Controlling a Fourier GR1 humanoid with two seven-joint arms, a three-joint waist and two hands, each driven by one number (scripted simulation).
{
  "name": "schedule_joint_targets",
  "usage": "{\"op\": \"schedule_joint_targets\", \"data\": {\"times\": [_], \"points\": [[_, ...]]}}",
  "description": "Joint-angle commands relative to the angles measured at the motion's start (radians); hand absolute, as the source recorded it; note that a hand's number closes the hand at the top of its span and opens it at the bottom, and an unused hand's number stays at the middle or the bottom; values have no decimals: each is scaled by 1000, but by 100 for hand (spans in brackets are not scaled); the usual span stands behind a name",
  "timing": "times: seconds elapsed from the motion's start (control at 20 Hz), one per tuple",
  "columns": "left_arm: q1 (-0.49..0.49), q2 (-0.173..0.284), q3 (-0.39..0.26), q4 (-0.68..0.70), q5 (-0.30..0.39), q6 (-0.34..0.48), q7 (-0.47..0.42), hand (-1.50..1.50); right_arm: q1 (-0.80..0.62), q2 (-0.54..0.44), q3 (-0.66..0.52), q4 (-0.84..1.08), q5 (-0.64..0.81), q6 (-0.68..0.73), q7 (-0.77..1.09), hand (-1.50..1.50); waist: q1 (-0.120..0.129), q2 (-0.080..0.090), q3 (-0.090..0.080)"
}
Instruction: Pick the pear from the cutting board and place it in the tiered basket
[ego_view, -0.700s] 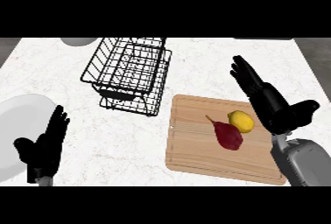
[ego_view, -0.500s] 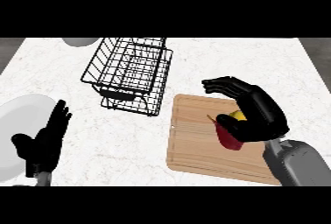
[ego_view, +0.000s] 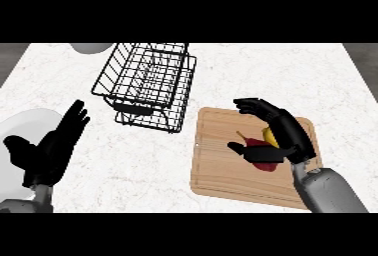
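Note:
The pear (ego_view: 260, 153), dark red with a yellow lemon just beyond it, lies on the wooden cutting board (ego_view: 221, 175) at the right. My right hand (ego_view: 284, 127) arches over it from the right. Its thumb sits at the pear's left side and its half-curled fingers reach past the pear's far end without touching it. Part of the pear is hidden under the palm. The black wire tiered basket (ego_view: 148, 85) stands on the counter left of and beyond the board. My left hand (ego_view: 48, 152) rests open at the lower left, fingers up.
A white plate (ego_view: 15, 135) lies at the left edge, partly under my left hand. A white bowl (ego_view: 92, 47) shows at the top edge behind the basket. The marble counter runs between basket and board.
My right hand has swung in from the board's right side, come down over the pear and curled its fingers. The pear has not moved. The left hand has barely shifted.

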Motion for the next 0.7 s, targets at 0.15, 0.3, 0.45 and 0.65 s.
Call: {"op": "schedule_joint_targets", "data": {"times": [0.15, 0.3, 0.45, 0.65], "points": [[0, -14, 14, 6, 4, -35, 16, 0, -42, -176, -17, -105, 130, 76, 30, -150, -7, -4, 0], [3, 10, 31, 20, 14, -63, 2, 0, -121, -339, -4, -103, 231, 162, 94, -150, -5, -5, -3], [-25, -11, 13, 7, 3, -39, 32, 0, -175, -440, 60, -122, 262, 317, 167, -150, 3, -3, -2], [-5, 0, 7, 11, 3, -70, 22, 0, -236, -502, 185, -188, 232, 552, 312, -150, 15, -5, -4]]}}
